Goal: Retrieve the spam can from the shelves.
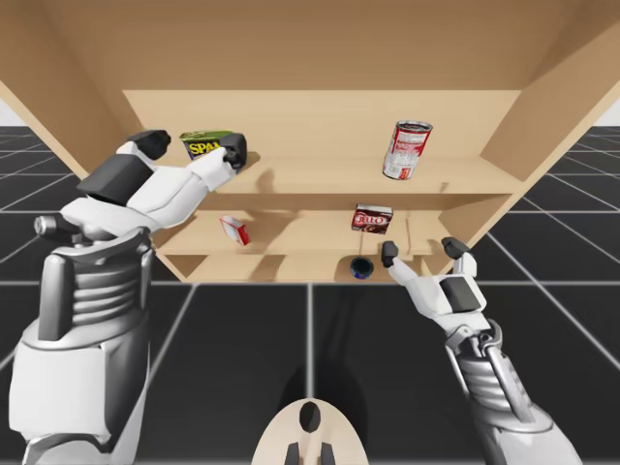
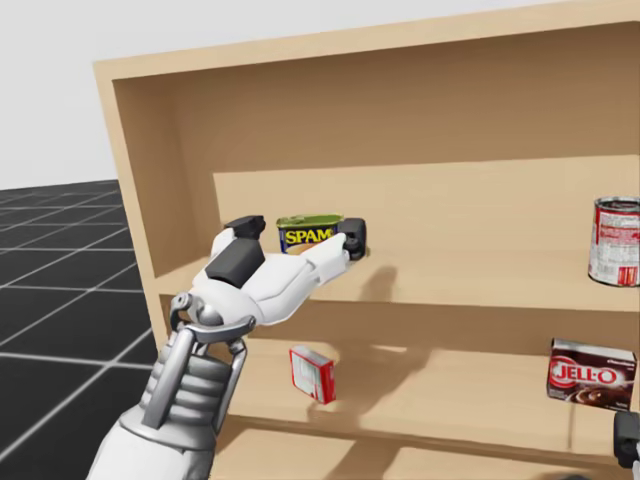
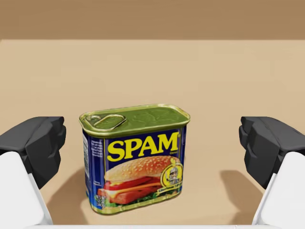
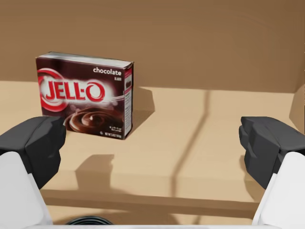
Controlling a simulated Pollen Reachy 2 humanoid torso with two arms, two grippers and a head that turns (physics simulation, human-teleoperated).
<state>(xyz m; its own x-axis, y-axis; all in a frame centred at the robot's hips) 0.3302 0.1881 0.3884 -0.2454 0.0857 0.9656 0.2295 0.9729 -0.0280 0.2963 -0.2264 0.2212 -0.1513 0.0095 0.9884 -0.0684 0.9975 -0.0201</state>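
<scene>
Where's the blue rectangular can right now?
The blue rectangular can stands on the upper shelf, left in the high view, between the open fingers of my left gripper.

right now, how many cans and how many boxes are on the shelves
cans: 2 (blue rectangular can, red and white round can)
boxes: 2 (dark brown box, small red and white box)
kind unclear: 1 (dark blue round thing)
total: 5

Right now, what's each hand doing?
Left hand: open around the blue rectangular can, not touching it.
Right hand: open, holding nothing.
</scene>
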